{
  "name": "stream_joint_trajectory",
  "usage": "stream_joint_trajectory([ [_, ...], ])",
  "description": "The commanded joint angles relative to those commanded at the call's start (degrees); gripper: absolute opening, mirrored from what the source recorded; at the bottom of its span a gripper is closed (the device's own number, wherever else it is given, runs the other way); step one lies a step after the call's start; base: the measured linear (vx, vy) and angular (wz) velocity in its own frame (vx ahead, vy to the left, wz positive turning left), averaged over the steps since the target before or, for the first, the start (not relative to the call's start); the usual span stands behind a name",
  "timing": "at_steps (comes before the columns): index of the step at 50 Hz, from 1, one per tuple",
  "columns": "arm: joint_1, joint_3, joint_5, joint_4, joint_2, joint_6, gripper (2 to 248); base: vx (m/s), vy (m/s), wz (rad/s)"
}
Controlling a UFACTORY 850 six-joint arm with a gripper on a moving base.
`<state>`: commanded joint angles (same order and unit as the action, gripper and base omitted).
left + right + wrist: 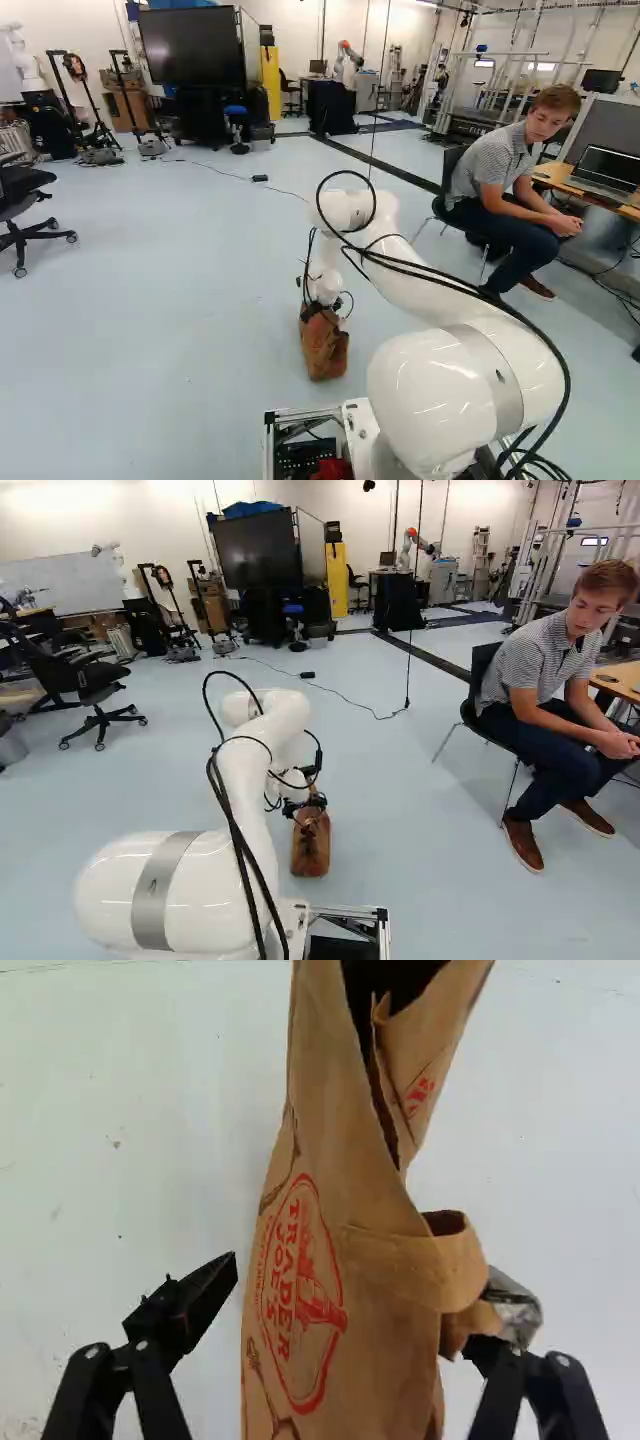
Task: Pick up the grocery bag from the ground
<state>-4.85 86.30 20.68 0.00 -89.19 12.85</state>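
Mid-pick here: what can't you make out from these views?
Inside the bag: dark in the wrist view; walls hide it.
Bag's ends: cut off by the wrist view's edges.
Claw contact at the paper handle: handle hides one fingertip, wrist view.
Silvery piece: partly covered there, unidentifiable.

White arm (420,275), right of centre in the left base view: smooth, rounded segments; grey band (160,892) at lower left of the right base view; looping black cables (345,172); black jaws with round silvery screws (92,1352).
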Motion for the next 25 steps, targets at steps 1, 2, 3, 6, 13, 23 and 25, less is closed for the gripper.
stream_joint_trajectory([
  [1, 0.0, 0.2, 0.0, 0.0, -0.2, 0.0, 247, 0.000, 0.000, 0.000],
  [2, 0.0, 0.4, 0.0, 0.0, -0.4, 0.0, 247, 0.000, 0.000, 0.000],
  [3, 0.0, 0.6, 0.0, 0.0, -0.7, 0.0, 247, 0.000, 0.000, 0.000],
  [6, 0.0, 1.3, 0.0, 0.0, -1.3, 0.0, 234, 0.000, 0.000, 0.000],
  [13, 0.0, 2.0, 0.0, 0.0, -2.0, 0.0, 196, 0.000, 0.000, 0.000],
  [23, 0.0, 2.1, 0.0, 0.0, -2.2, 0.0, 118, 0.000, 0.000, 0.000],
  [25, 0.0, 2.1, 0.0, 0.0, -2.2, 0.0, 118, 0.000, 0.000, 0.000],
])
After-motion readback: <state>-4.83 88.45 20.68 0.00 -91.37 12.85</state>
